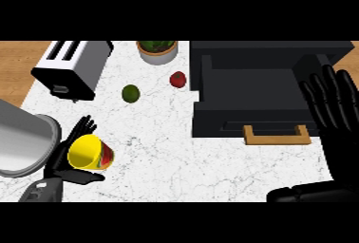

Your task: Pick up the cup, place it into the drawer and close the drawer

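Cup (89,152), yellow, lies tilted in left hand (68,163), well left of drawer (261,90); fingers behind it, thumb curled beneath. Right hand (335,102) rests with fingers straight beside drawer's right edge, holding nothing.

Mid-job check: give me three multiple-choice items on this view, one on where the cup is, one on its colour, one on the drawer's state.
1. Where is the cup?
A. in the drawer
B. at the left hand
C. beside the toaster

2. The cup's main colour?
A. yellow
B. blue
C. white

3. The drawer is
A. pulled open
B. shut
C. removed

Key: 1 B, the left hand has its fingers round the cup. 2 A, its inside shows yellow. 3 A, the drawer stands out with its wooden handle toward the robot.
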`<state>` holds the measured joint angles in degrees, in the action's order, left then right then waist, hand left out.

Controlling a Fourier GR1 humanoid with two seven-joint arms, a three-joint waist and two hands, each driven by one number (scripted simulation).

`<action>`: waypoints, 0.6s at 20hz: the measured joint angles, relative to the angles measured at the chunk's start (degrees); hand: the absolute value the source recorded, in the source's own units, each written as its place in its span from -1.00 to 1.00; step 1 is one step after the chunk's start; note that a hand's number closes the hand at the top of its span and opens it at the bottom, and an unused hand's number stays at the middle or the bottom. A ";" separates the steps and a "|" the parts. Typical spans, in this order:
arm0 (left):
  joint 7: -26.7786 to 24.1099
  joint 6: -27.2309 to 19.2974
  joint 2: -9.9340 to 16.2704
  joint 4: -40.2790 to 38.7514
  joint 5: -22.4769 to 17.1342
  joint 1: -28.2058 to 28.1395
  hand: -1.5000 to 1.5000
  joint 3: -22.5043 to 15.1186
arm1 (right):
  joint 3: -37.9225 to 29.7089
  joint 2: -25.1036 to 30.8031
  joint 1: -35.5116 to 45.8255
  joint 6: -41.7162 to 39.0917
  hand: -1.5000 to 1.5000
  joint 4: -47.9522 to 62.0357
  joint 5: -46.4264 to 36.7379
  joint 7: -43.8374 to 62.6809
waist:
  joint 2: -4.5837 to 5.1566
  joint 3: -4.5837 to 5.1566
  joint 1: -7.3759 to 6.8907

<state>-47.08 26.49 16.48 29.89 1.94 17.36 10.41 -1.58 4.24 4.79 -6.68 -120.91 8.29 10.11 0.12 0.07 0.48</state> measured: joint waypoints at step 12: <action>0.65 3.92 -1.06 -5.56 -2.55 3.62 -1.00 -0.61 | -1.57 1.16 0.86 -1.01 -1.00 0.86 1.57 0.43 | 0.09 0.05 0.29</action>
<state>-46.43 30.41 15.42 24.33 -0.61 20.98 9.80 -3.15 5.40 5.64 -7.68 -120.05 9.87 10.54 0.21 0.12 0.76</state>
